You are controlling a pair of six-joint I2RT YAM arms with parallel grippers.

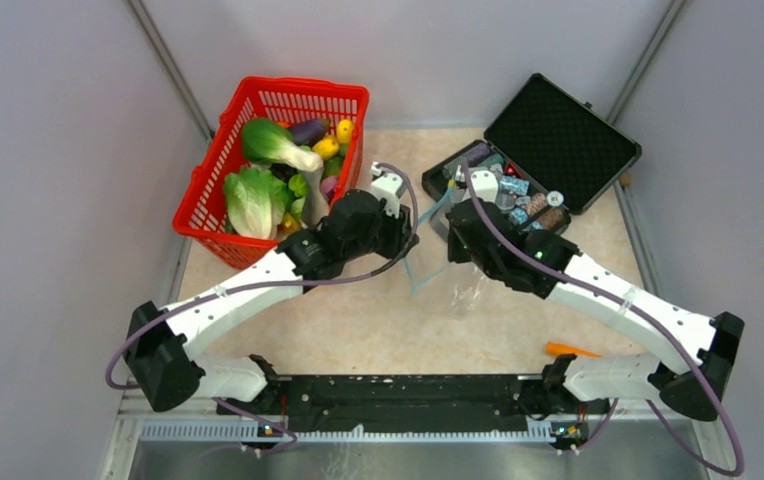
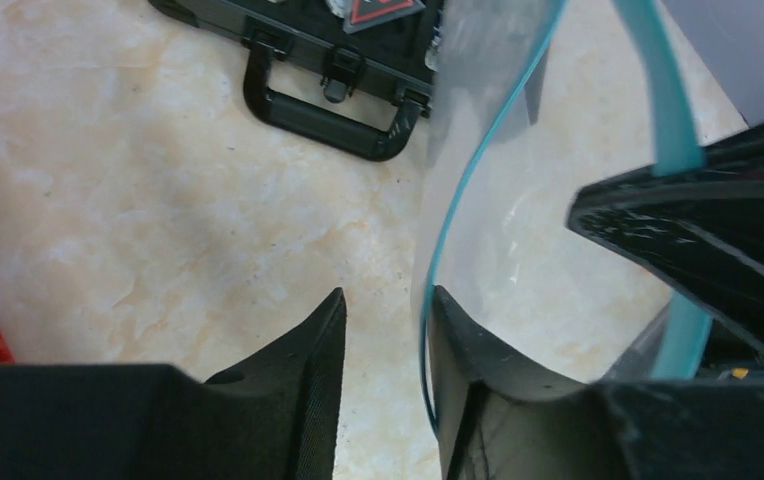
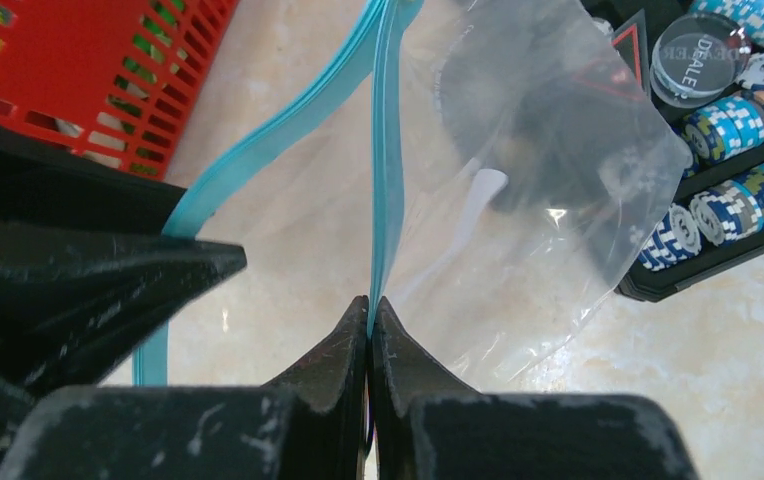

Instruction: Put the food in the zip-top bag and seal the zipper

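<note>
Early stage, nothing packed yet: most of the food (image 1: pixel 270 150) sits in the red basket (image 1: pixel 356 92) at the far left, and the bag (image 1: pixel 461 287) hangs between the two claws at mid-table and looks empty. The zipper (image 3: pixel 386 150) is unsealed, its two blue strips split apart. Left to do is loading every piece, then sealing. The right claw (image 3: pixel 370 312) is pinched fully closed on one zipper strip, holding that lip of the mouth up. The left claw (image 2: pixel 386 305) is at a middling gap and grips nothing; the other strip runs down between its fingers, close against one inner face, and I cannot tell if it touches. My guess at the current step is spreading the bag mouth. The black case (image 1: pixel 558 135) of chips is at the far right.
</note>
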